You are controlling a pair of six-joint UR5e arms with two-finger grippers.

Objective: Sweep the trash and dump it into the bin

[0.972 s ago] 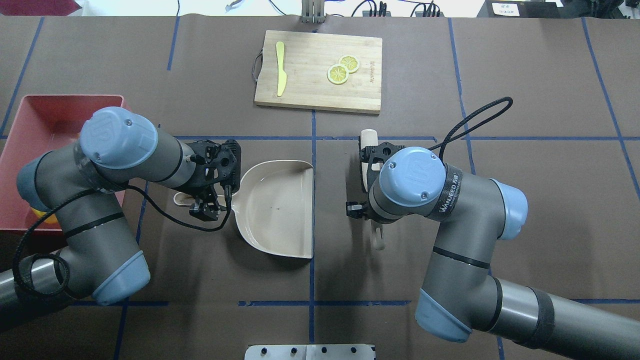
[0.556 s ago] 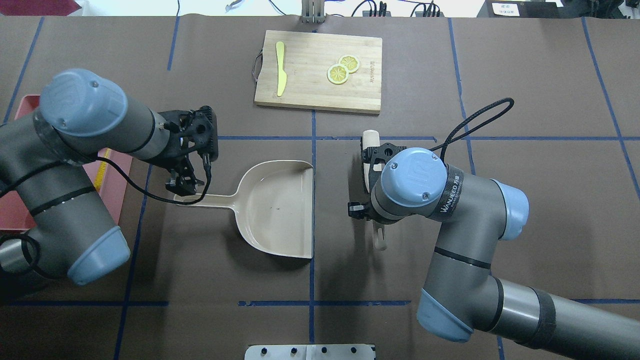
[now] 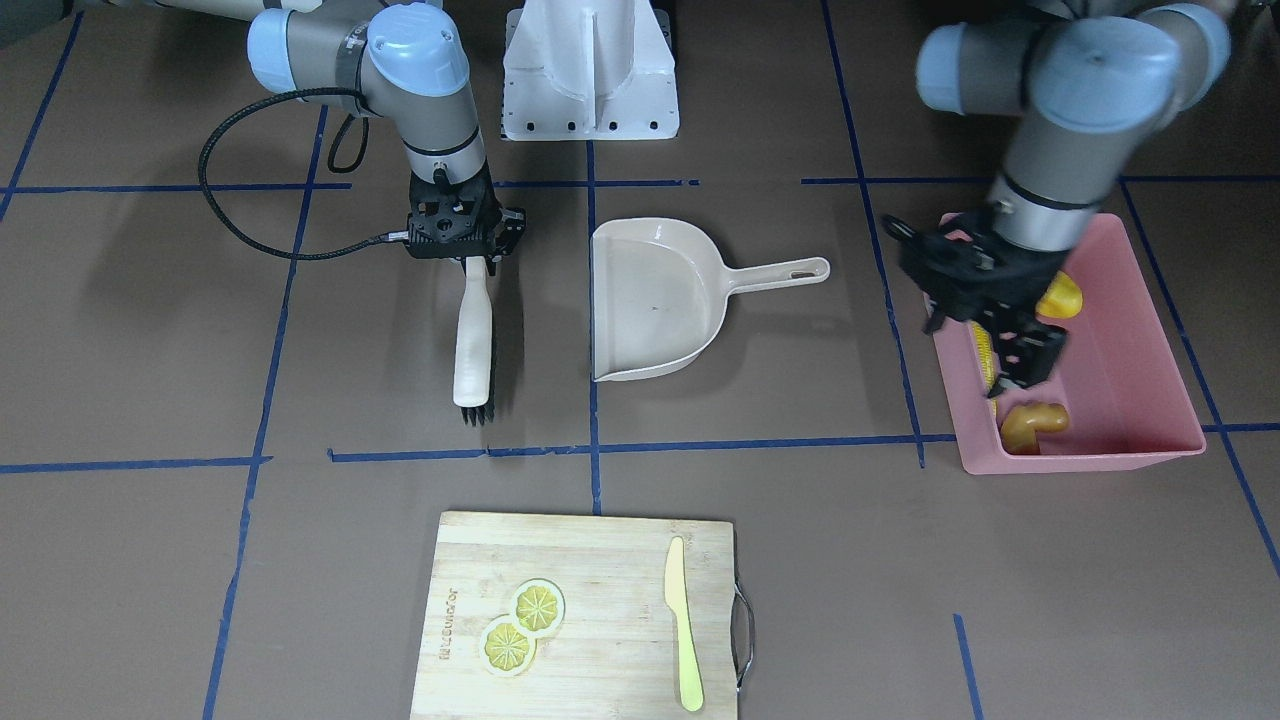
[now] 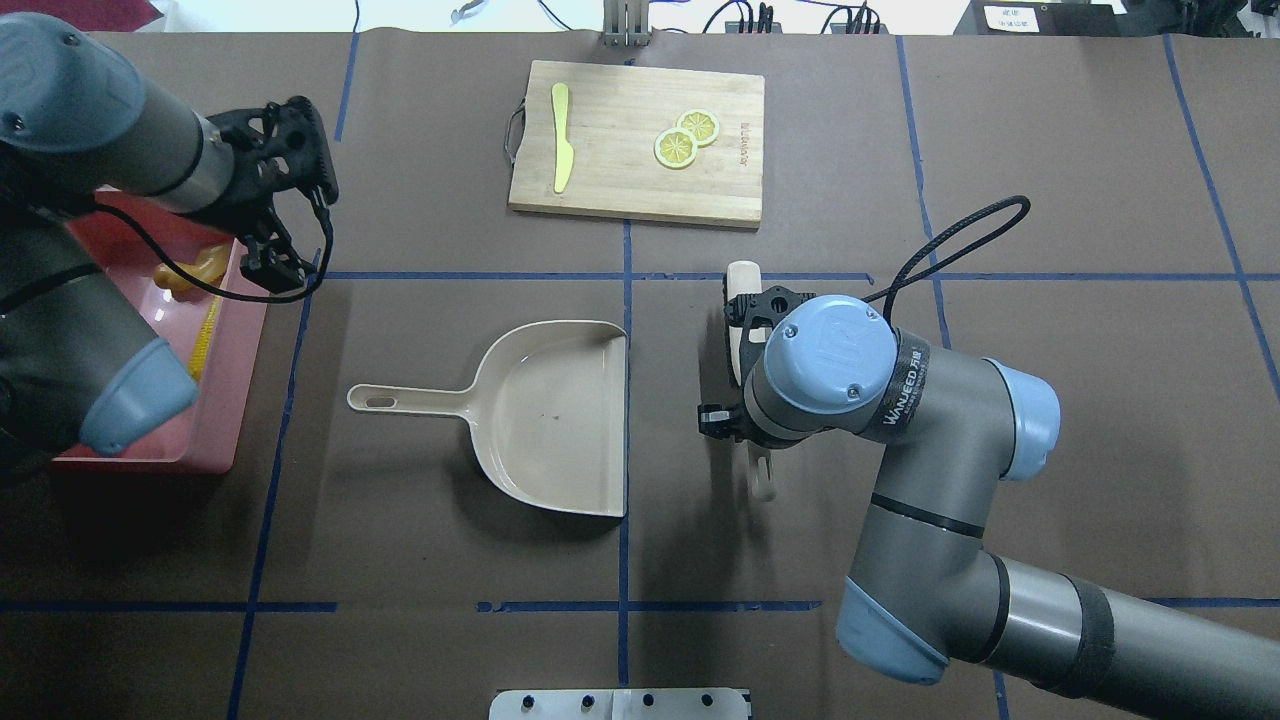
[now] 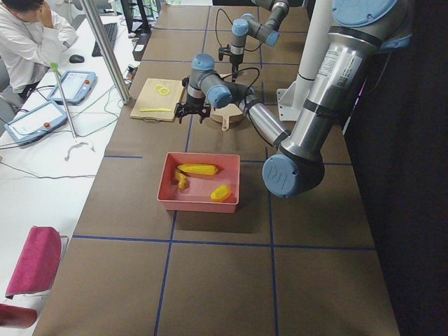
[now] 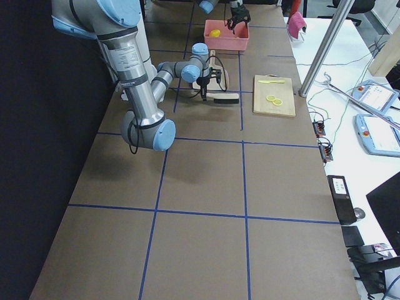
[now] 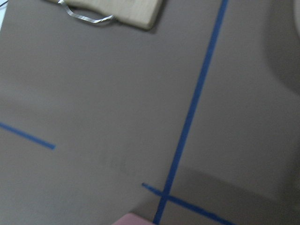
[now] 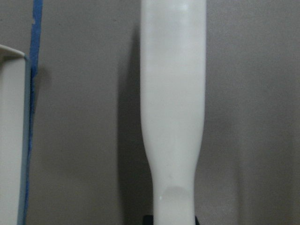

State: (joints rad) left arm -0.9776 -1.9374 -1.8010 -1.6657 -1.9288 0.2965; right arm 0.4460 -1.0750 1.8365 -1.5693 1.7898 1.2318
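The pink bin [image 3: 1085, 462] stands at the table's left end and holds the corn cob [image 4: 207, 335], the potato-like lump [image 3: 1062, 297] and the ginger root [image 3: 1033, 425]. My left gripper [image 3: 1025, 352] hangs open and empty above the bin's inner rim, and it also shows in the overhead view [image 4: 268, 262]. The beige dustpan [image 4: 550, 420] lies empty on the table at the middle. My right gripper [image 3: 478, 258] is shut on the handle of a white brush [image 3: 472, 340] that rests on the table to the right of the dustpan.
A wooden cutting board [image 4: 640, 180] lies at the far middle with a pale knife [image 4: 562, 150] and two lemon slices [image 4: 685, 138] on it. The robot's base plate [image 3: 590, 90] sits at the near edge. Operators' desks line the far side.
My left gripper moved away from the dustpan handle, rose and swung left to above the bin. The dustpan stayed in place. The right arm barely shifted.
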